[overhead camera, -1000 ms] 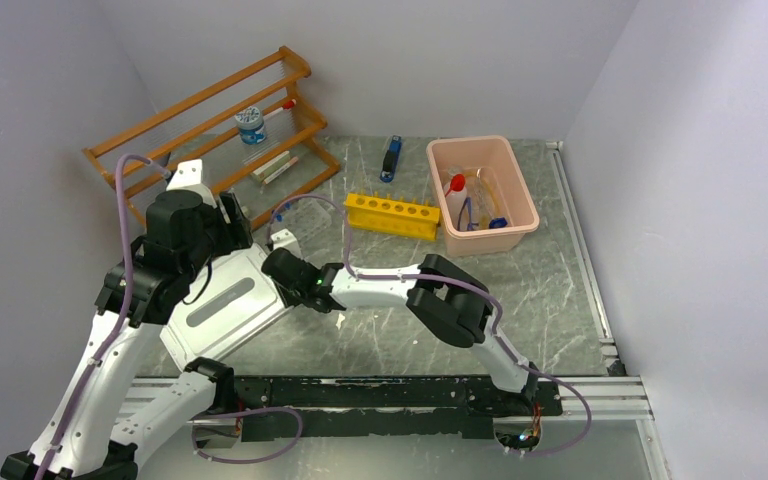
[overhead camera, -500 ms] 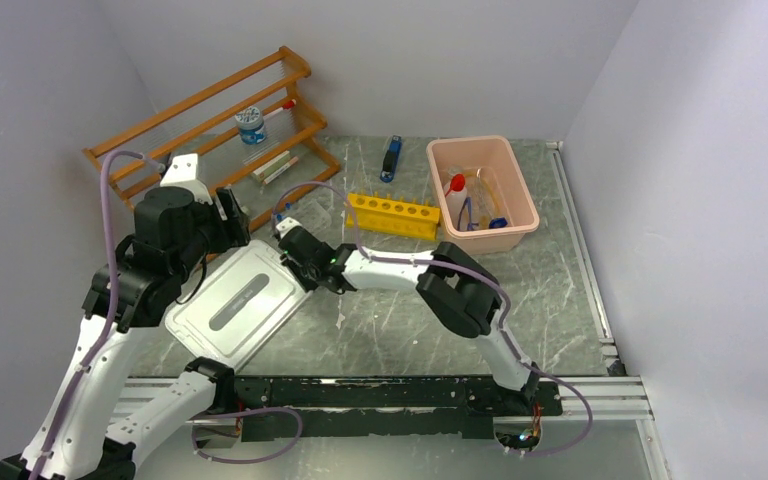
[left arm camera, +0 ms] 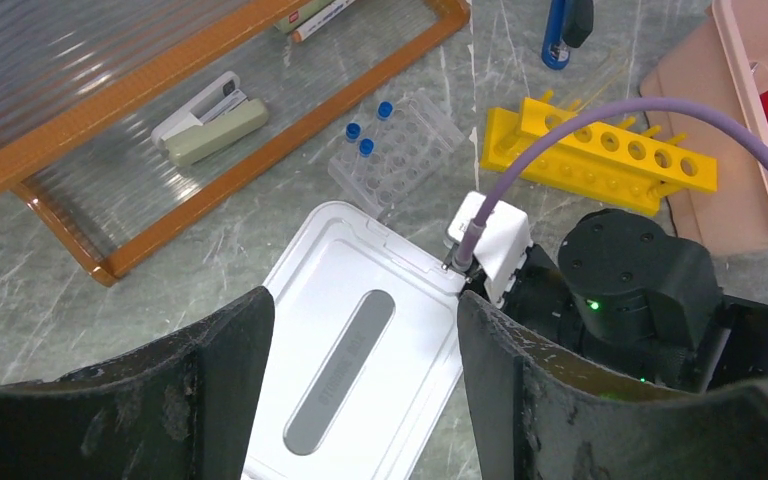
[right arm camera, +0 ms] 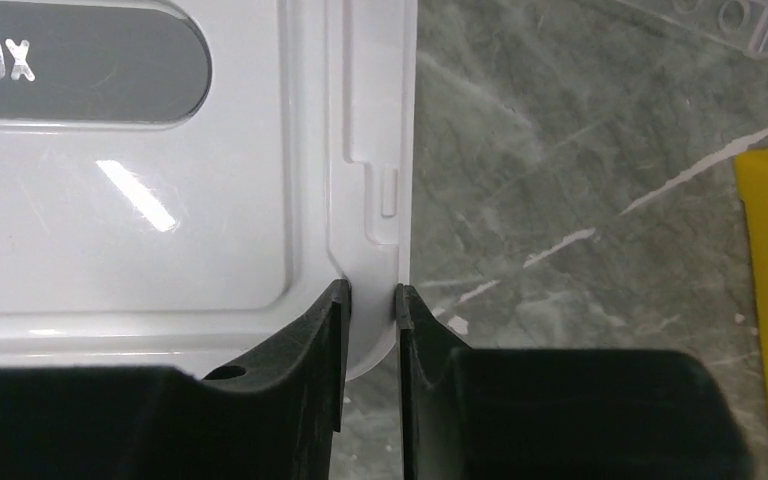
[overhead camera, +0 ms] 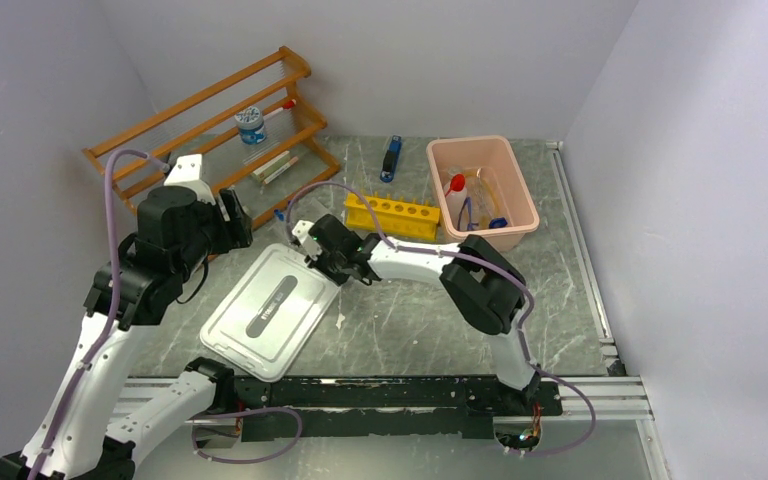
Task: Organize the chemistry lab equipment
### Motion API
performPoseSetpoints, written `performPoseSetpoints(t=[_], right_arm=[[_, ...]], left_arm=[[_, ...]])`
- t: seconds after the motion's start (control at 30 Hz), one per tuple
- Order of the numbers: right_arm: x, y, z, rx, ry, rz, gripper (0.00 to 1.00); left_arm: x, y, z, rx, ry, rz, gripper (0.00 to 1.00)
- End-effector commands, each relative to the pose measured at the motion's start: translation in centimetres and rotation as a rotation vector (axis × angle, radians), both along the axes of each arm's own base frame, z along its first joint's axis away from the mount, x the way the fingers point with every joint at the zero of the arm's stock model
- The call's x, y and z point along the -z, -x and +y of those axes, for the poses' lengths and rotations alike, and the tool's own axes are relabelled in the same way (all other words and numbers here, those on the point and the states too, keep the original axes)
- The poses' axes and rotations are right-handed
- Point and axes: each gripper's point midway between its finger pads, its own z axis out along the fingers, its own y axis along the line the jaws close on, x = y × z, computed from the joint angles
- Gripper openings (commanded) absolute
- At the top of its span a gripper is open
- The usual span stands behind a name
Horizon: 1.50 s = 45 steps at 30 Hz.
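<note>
My right gripper (overhead camera: 310, 248) is shut on the corner rim of a white box lid (overhead camera: 270, 310) that lies flat on the table; the right wrist view shows both fingers pinching the thin rim (right arm camera: 370, 320). My left gripper (left arm camera: 360, 400) is open and empty, hovering above the lid (left arm camera: 350, 350). A red-capped squeeze bottle (overhead camera: 455, 195) and blue-framed goggles (overhead camera: 482, 217) lie in the pink bin (overhead camera: 487, 243). Blue-capped tubes (left arm camera: 365, 148) stand in a clear rack beside the lid. A tub with a pale lid and a blue label (overhead camera: 250, 125) sits on the wooden shelf (overhead camera: 200, 100).
A yellow tube rack (overhead camera: 392, 213) stands between the lid and the pink bin. A blue tool (overhead camera: 391, 155) lies at the back. The wooden shelf holds pens (overhead camera: 275, 165) and a white and green item (left arm camera: 210, 120). Walls close in on three sides.
My right gripper has swung away from the arms' bases and to the right with the lid's corner, turning and dragging the lid toward the table's middle. The left arm has barely moved.
</note>
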Motion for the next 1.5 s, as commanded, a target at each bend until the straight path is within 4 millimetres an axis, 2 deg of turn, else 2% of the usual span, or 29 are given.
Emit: performPoseSetpoints(t=[0.0,0.23,0.37,0.47,0.6,0.7,0.73,0.83,0.9,1.03,1.1,1.17,1.3,1.4,1.47], right_arm=[[3.7,2.0,-6.6,-0.133,0.258,0.049,0.18],[3.2,1.8,-9.7,-0.209,0.326,0.048,0.19],[2.6,1.7,-11.7,-0.212,0.348,0.046,0.21],[2.0,1.5,-12.8,-0.199,0.342,0.036,0.26],[1.5,1.1,-14.3,-0.153,0.346,0.027,0.31],[1.1,0.8,-15.0,-0.090,0.333,0.004,0.40],[-0.3,0.6,-14.7,-0.030,0.255,0.005,0.52],[-3.4,0.6,-13.5,0.039,0.089,0.009,0.61],[-5.6,0.8,-12.8,0.086,-0.015,0.005,0.63],[-8.9,1.5,-12.5,0.293,-0.228,0.027,0.64],[-9.8,2.3,-12.5,0.398,-0.337,0.077,0.64],[-10.3,3.7,-12.0,0.426,-0.431,0.146,0.64],[-10.2,5.9,-11.7,0.463,-0.547,0.256,0.63],[-9.4,6.4,-12.3,0.514,-0.536,0.290,0.63],[-8.8,6.1,-13.2,0.580,-0.499,0.285,0.62]], left_arm=[[0.4,0.2,-0.6,0.028,0.006,0.019,0.71],[0.9,0.0,-1.2,0.043,0.029,0.035,0.71],[2.1,-0.3,-2.0,0.063,0.056,0.055,0.72],[4.6,-0.5,-2.9,0.084,0.078,0.110,0.72],[9.9,-0.7,-4.1,0.102,0.091,0.230,0.74],[14.1,-1.2,-4.5,0.089,0.079,0.331,0.75],[16.8,-1.4,-5.0,0.101,0.079,0.382,0.77],[20.0,-1.6,-6.0,0.131,0.086,0.457,0.78],[22.0,-1.4,-6.6,0.152,0.096,0.507,0.75],[24.9,-1.1,-7.2,0.177,0.103,0.562,0.67],[26.0,-1.0,-7.2,0.181,0.097,0.569,0.62],[26.8,-1.0,-7.2,0.195,0.086,0.574,0.57],[27.7,-0.8,-7.9,0.233,0.073,0.588,0.51],[28.4,-0.6,-8.0,0.234,0.034,0.610,0.46],[29.0,-0.4,-8.1,0.234,-0.006,0.628,0.42]])
